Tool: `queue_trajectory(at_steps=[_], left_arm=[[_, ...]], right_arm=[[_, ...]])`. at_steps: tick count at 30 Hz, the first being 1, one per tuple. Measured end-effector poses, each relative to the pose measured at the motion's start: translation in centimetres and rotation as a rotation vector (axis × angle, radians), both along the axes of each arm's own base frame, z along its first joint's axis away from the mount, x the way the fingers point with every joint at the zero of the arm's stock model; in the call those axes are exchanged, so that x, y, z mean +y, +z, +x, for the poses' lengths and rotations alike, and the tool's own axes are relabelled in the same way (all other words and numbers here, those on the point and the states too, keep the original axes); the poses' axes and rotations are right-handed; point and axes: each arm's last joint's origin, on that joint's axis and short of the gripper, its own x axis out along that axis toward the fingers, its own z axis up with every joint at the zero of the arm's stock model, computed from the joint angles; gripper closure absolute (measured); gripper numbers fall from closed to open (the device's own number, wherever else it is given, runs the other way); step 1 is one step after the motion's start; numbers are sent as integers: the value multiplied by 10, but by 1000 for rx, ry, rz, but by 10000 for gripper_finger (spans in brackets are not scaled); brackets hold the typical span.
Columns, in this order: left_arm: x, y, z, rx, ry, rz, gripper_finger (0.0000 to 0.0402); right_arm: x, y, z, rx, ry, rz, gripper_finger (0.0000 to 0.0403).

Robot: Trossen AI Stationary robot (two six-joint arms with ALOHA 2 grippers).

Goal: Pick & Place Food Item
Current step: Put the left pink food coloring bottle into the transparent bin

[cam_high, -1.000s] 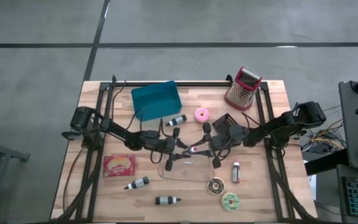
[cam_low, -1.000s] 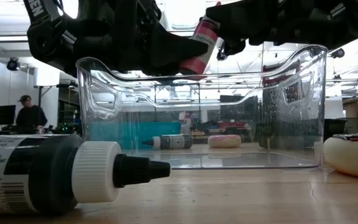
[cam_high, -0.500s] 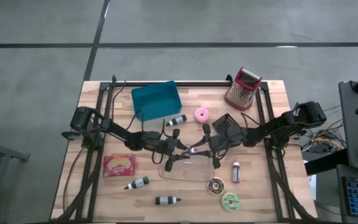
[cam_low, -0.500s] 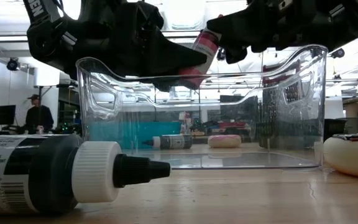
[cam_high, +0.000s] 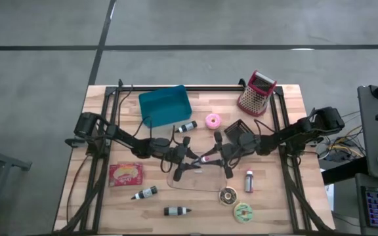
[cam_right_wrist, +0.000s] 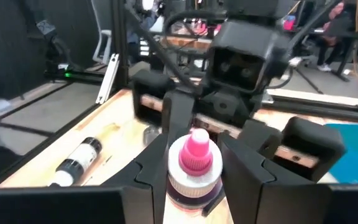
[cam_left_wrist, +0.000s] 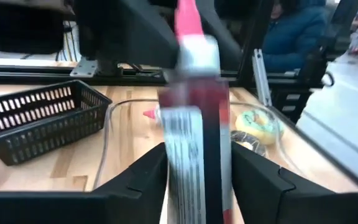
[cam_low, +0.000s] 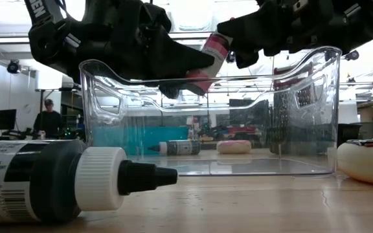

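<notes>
Both grippers pinch one pink-capped bottle (cam_low: pixel 207 57) above the clear bin (cam_low: pixel 316 116) near the table's front edge, a mid-air handover: next, the left gripper should release so the right gripper can lower it.

The pink-capped bottle (cam_low: pixel 207 59) tipped and sank slightly toward the clear bin's (cam_low: pixel 316 110) rim as both grippers rolled.

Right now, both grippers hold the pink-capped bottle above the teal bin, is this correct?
Not quite. The left gripper and right gripper hold the pink-capped bottle above the clear container, not the teal bin. The high view shows it.
</notes>
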Motion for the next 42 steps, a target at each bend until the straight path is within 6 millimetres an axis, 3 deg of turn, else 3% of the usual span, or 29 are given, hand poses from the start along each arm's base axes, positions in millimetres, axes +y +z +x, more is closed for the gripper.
queue_trajectory(at_steps=[8,12,19,29,42], left_arm=[[-1,6,0,-7,-10,-35,116],[-2,12,-2,-20,-90,-22,80],[-4,36,-11,-78,-171,14,77],[-1,47,-36,-67,-157,64,78],[6,61,-72,-134,-97,93,80]], right_arm=[[0,-3,1,41,1,-7,296],[0,-3,1,57,4,-9,296],[-2,-1,-7,155,-16,11,296],[-3,24,-13,323,-52,17,296],[1,18,-2,452,-78,0,296]])
